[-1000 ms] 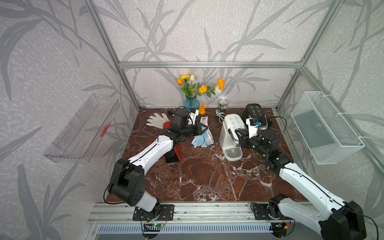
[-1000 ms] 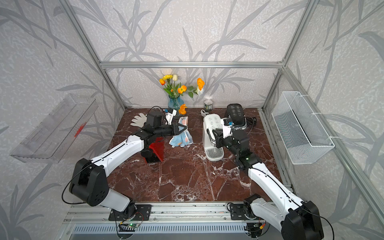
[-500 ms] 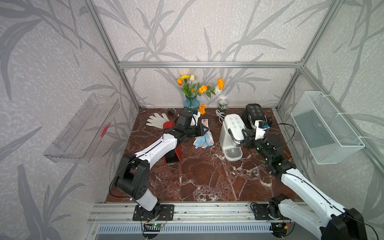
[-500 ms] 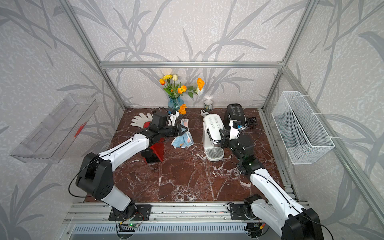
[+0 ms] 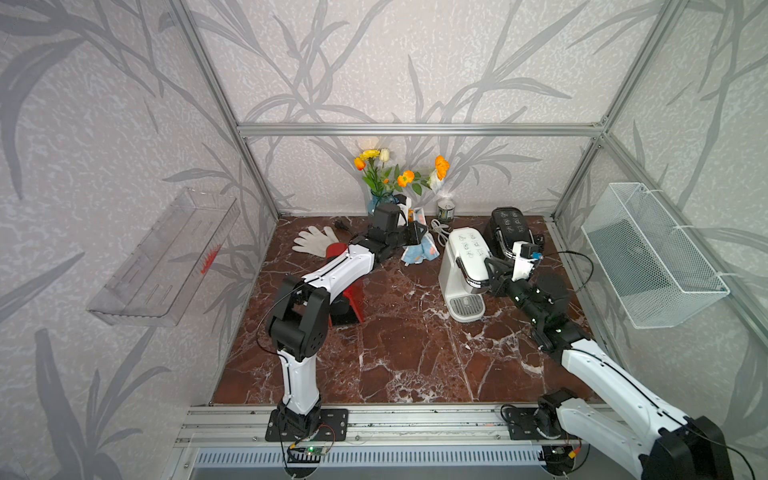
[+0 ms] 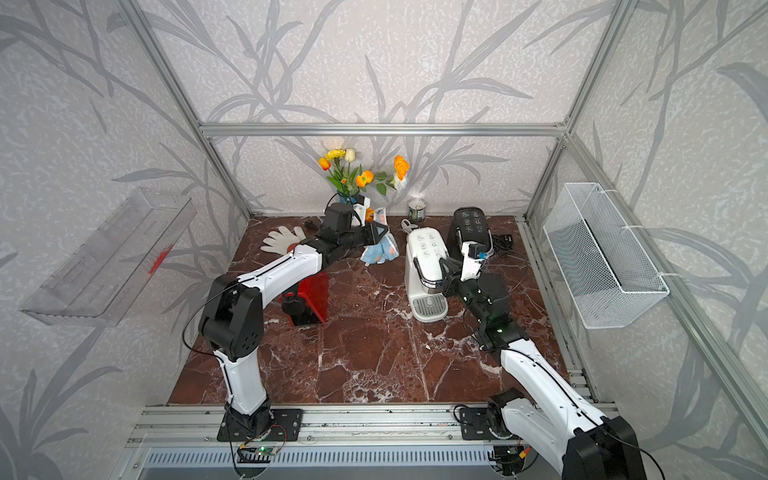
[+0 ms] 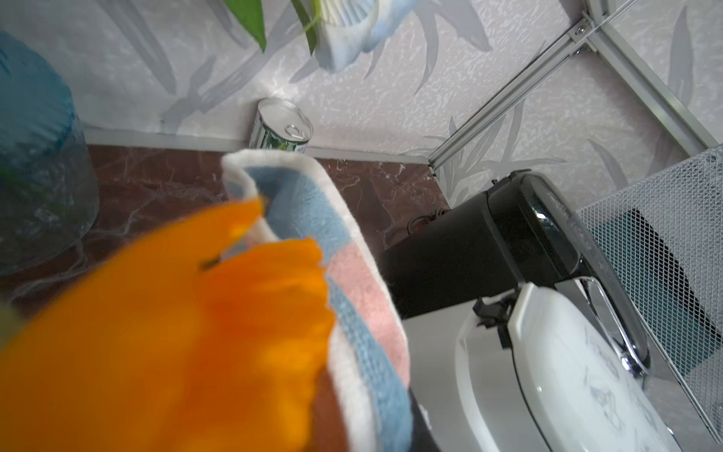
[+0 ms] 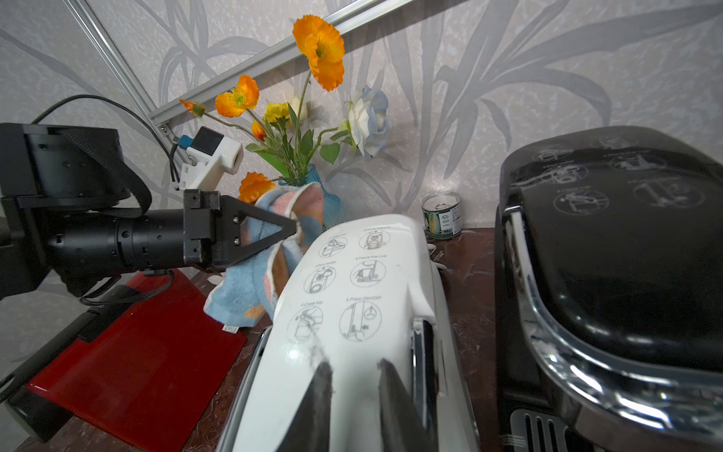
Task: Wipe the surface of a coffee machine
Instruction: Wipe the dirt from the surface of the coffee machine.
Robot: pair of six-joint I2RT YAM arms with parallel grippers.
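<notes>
Marble tabletop (image 5: pixel 395 353) inside a framed enclosure. The white coffee machine (image 5: pixel 465 266) stands upright, right of centre, with its drip tray toward the front. A black coffee machine (image 5: pixel 509 226) stands just beside it, behind and to the right. A red appliance (image 6: pixel 309 295) sits well apart on the left, partly hidden by the left arm in both top views.

The left gripper (image 8: pixel 293 230) has its fingers pressed together on a blue, pink and white cloth (image 8: pixel 250 289). The cloth hangs from the tips just beside the white machine's left flank. Whether cloth and shell touch cannot be judged. Crowding this gripper from behind are a blue vase (image 8: pixel 313 180) of flowers and a tin can (image 5: pixel 444 210) at the back wall. A low orange bloom (image 8: pixel 254 186) sits right beside the wrist camera.

The right gripper (image 8: pixel 354 364) has its jaws a little apart with nothing between them. Its tips lie against the white machine's top shell near the front end.

The left wrist view is largely blocked by the orange bloom. It shows a fold of the cloth but no fingers. The pinch itself reads clearly only in the right wrist view. A white glove (image 5: pixel 313 241) at the back left and a clear shelf (image 5: pixel 166 257) on the left wall appear in the top views alone. The wire basket (image 5: pixel 648 257) on the right wall shows in the top views and the left wrist view, but not the right wrist view.
</notes>
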